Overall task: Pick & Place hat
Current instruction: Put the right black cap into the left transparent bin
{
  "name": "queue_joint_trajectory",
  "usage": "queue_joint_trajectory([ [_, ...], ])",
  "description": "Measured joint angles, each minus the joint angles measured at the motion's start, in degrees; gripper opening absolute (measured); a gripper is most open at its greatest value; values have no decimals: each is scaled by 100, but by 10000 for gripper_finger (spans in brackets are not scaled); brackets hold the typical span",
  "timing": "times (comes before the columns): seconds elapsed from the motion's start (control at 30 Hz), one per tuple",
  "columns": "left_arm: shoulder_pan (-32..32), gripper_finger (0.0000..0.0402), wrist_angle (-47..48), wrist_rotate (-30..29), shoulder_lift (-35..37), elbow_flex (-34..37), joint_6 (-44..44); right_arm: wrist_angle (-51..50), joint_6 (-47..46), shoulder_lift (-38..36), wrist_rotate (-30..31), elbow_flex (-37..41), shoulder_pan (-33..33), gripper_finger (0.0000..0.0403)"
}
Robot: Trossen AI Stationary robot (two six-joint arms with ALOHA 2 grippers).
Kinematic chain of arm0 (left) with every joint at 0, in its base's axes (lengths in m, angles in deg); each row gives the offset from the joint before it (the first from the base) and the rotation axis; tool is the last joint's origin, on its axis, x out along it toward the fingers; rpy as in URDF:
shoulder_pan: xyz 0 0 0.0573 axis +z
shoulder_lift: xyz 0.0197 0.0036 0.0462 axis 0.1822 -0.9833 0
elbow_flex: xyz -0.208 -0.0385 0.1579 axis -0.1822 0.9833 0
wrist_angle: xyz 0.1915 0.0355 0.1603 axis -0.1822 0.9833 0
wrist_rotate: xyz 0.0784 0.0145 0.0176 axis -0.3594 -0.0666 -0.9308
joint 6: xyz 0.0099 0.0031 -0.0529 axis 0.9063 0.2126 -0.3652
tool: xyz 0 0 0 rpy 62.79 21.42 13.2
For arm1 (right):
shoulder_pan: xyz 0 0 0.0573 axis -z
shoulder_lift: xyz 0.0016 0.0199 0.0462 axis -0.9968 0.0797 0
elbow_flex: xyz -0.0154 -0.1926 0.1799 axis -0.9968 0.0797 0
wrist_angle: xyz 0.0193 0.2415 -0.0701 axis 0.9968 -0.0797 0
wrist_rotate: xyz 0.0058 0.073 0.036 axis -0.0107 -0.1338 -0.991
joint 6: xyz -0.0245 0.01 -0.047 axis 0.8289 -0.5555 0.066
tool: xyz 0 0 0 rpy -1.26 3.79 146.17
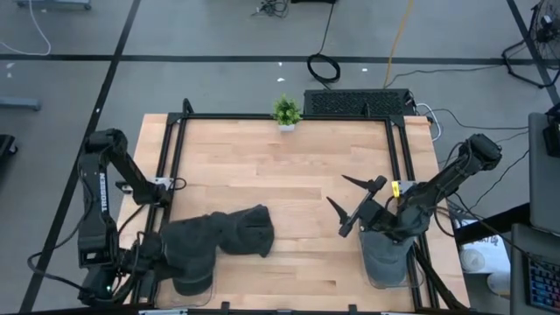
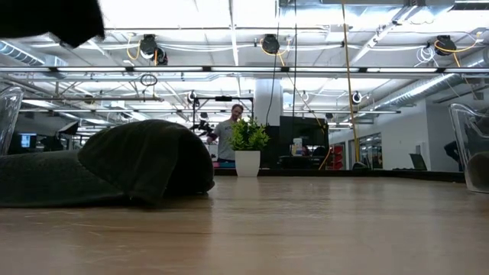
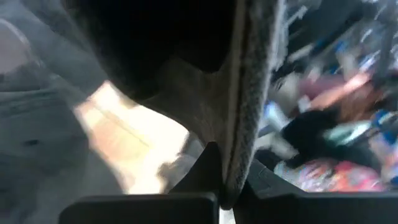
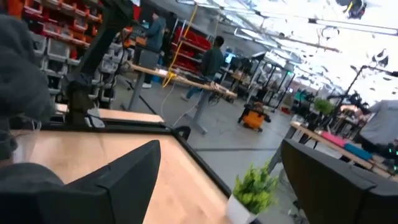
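Left gripper (image 1: 179,262) sits low in the lower left of the high view, buried in the hat (image 1: 219,236), and its wrist camera shows a fold of grey cloth (image 3: 249,93) pinched right between the closed fingers, so it is holding the hat's edge. That hat is a dark grey baseball cap with a stiff brim, held above the pale wooden table (image 1: 289,175). Its brim points toward the bottom of the frame, with a second dark cap lying on the table to the right. From table height, it reads as a dark shape (image 2: 130,160) at the top left.

Over on the right, the right gripper (image 1: 354,206) hangs with its fingers spread wide, holding nothing, well apart from the hat. So the left arm is plainly the nearer. A small potted plant (image 1: 286,111) stands at the far edge, top centre.
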Motion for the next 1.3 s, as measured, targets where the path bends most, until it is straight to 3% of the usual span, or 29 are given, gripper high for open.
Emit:
queue_joint_trajectory([
  [0.13,-56,8,-42,-201,-173,-15,-781,243,585,3,-126,0,-4,320],
  [0.33,-19,8,-139,-59,-44,7,-893,-132,410,3,-160,52,-61,320],
  [0.57,-17,11,-14,1518,-23,32,-1639,-124,457,3,-275,140,-28,320],
  [0.73,-34,8,-463,1089,-46,354,-1121,-107,310,3,-278,140,-29,320],
  [0.87,-4,10,-1032,1193,-43,645,-786,-15,287,3,-277,140,-29,320],
  [1.1,-2,21,-1710,1592,-1,1312,-1108,4,204,3,-257,140,-29,320],
  [1.3,73,24,-1962,1235,-55,1593,-671,-12,201,1,-251,158,-31,320],
])
